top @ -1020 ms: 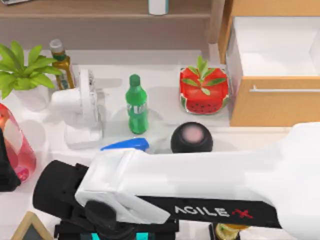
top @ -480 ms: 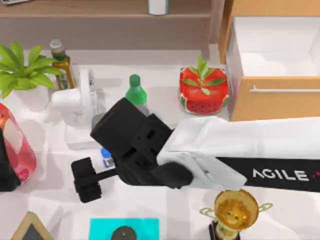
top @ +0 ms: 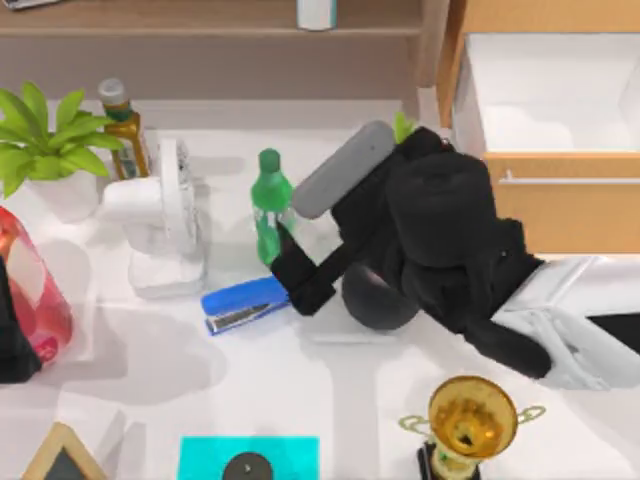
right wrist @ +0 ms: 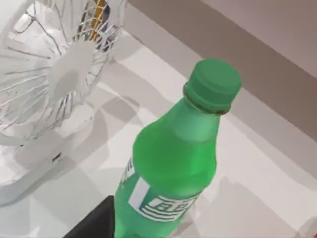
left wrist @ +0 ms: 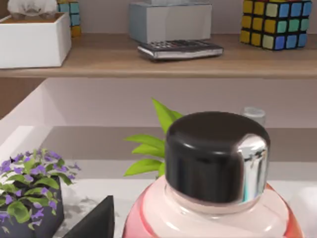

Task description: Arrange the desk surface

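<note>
The desk surface (top: 150, 380) is a broad white tabletop crowded with items. My right gripper (top: 298, 276) reaches in from the right and stands open just right of the green soda bottle (top: 270, 205), its fingers close to the bottle's lower part. The right wrist view has that green bottle (right wrist: 173, 163) upright and close, with one dark finger (right wrist: 94, 224) beside its base. A blue stapler (top: 245, 303) lies just in front of the gripper. My left gripper (top: 12, 345) sits at the table's left edge, by a pink bottle (top: 30, 290) with a black cap (left wrist: 215, 156).
A white fan (top: 165, 220), an oil bottle (top: 125, 125) and a potted plant (top: 40, 140) stand at the back left. A black round object (top: 372, 300) lies under the right arm. A gold trophy (top: 470, 420), cyan pad (top: 248, 452) and open wooden drawer (top: 550, 110) are nearby.
My right arm has swung from the table's front toward the back right. Its gripper went from front left to beside the green bottle, uncovering the stapler, trophy and cyan pad.
</note>
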Motion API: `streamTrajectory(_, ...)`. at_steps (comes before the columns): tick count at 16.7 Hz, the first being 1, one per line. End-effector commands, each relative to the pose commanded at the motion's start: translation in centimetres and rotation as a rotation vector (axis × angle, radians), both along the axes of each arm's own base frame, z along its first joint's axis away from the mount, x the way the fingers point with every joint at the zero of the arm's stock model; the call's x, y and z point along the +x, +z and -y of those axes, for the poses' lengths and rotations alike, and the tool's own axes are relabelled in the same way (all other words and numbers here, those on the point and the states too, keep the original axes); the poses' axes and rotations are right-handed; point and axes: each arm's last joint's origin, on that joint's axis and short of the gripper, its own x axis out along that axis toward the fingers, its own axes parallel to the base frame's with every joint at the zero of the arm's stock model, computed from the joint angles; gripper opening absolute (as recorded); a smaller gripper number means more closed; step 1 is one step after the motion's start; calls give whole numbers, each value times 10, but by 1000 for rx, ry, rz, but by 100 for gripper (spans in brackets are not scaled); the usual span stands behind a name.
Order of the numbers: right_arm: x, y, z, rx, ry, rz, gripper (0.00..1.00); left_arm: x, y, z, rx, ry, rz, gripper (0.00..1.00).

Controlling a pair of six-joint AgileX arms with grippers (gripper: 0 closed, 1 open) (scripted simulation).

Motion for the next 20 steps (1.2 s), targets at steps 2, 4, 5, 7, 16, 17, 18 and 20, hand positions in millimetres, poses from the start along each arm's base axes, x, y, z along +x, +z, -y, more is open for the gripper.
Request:
streamTrajectory(2, 3, -6, 29, -99, -13, 191, 100, 0, 0, 0, 0, 0, 0, 100)
streamTrajectory(4, 2, -15, 57, -227, -44, 353, 100, 0, 0, 0, 0, 0, 0, 100)
streamTrajectory(5, 1, -21, 71, -299, -64, 421, 100, 0, 0, 0, 0, 0, 0, 100)
streamTrajectory(7, -6, -33, 98, -458, -103, 525, 100, 0, 0, 0, 0, 0, 0, 100)
streamTrajectory(16, -28, -70, 179, -1056, -252, 649, 100, 0, 0, 0, 0, 0, 0, 100)
streamTrajectory(17, -29, -71, 183, -1083, -261, 648, 100, 0, 0, 0, 0, 0, 0, 100)
streamTrajectory(18, -29, -71, 184, -1099, -266, 648, 100, 0, 0, 0, 0, 0, 0, 100)
streamTrajectory(20, -29, -71, 185, -1100, -266, 647, 100, 0, 0, 0, 0, 0, 0, 100)
